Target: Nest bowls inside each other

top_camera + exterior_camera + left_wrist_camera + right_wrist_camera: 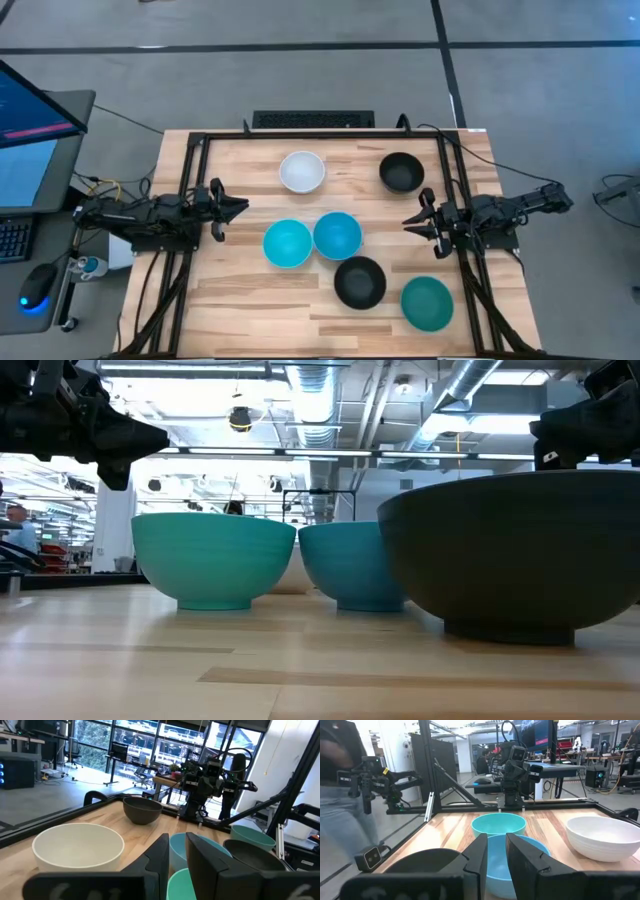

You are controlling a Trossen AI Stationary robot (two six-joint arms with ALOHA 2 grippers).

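Six bowls stand upright on their bases on the wooden table (240,300). The white bowl (302,171) and a black bowl (401,172) are at the far side. Two light blue bowls (288,243) (337,235) touch in the middle. A second black bowl (360,281) and the teal green bowl (427,303) are at the near right. My left gripper (238,208) hovers at the table's left, slightly open and empty, pointing right. My right gripper (410,222) hovers at the right, slightly open and empty, pointing left.
A black frame (320,137) runs around the table's edges. A keyboard (312,119) lies beyond the far edge. A monitor (30,110) and a mouse (38,285) are off the table's left. Bare wood lies at the near left.
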